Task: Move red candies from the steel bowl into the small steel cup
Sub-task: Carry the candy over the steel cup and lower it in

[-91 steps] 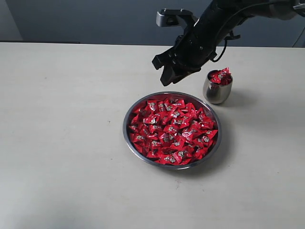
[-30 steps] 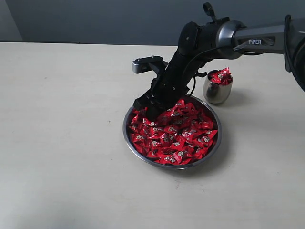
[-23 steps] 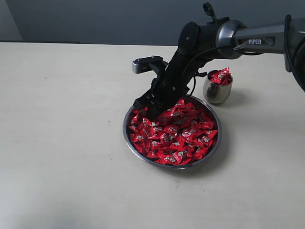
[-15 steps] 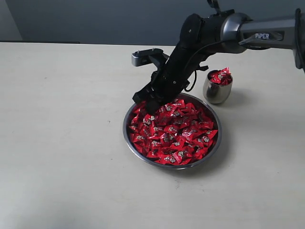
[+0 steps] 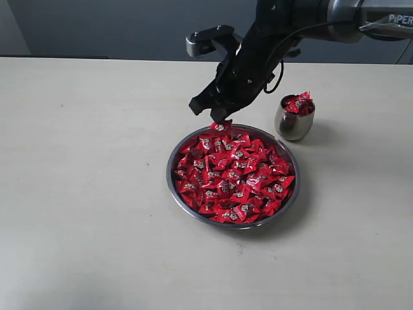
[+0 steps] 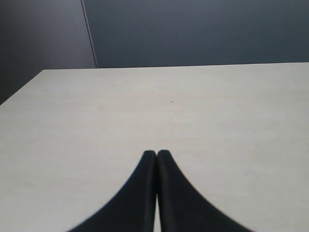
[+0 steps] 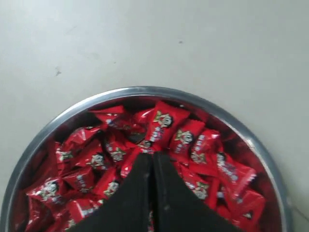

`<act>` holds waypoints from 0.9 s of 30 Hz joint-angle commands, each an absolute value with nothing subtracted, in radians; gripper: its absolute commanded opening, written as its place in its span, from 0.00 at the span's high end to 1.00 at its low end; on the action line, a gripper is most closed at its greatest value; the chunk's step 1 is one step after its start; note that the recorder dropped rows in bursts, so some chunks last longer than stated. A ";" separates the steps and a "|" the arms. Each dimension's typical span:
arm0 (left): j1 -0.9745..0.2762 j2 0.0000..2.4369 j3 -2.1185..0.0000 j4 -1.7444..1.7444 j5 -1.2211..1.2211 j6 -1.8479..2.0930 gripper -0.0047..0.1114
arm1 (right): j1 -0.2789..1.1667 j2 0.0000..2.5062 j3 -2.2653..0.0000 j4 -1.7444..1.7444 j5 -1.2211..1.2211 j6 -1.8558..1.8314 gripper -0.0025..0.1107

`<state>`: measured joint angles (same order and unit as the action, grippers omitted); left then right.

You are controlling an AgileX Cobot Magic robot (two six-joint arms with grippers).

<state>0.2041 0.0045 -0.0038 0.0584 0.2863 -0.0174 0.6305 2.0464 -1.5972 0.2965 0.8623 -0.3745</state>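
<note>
The red candies (image 5: 235, 177), too many to count, heap in the one steel bowl (image 5: 233, 226), which sits flat, mouth up. One more candy (image 5: 221, 126) hangs just above the bowl's far rim, pinched in the closed jaws of the right gripper (image 5: 216, 118), its long axis crosswise to the fingers. The single small steel cup (image 5: 292, 124) stands upright just beyond the bowl, a few candies poking out. The left gripper (image 6: 156, 154), jaws pressed together on nothing, hangs over the pale tabletop (image 5: 84, 194). A dark grey-blue wall (image 5: 129, 26) stands behind.
</note>
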 commanded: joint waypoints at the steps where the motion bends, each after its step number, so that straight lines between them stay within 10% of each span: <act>1: 0.197 0.000 0.000 0.064 0.284 -0.020 0.96 | 0.627 1.996 -1.605 0.126 0.827 -0.256 0.98; 27: 0.197 0.000 0.000 0.064 0.284 -0.020 0.96 | 0.388 1.968 -1.660 0.068 0.883 -0.190 0.98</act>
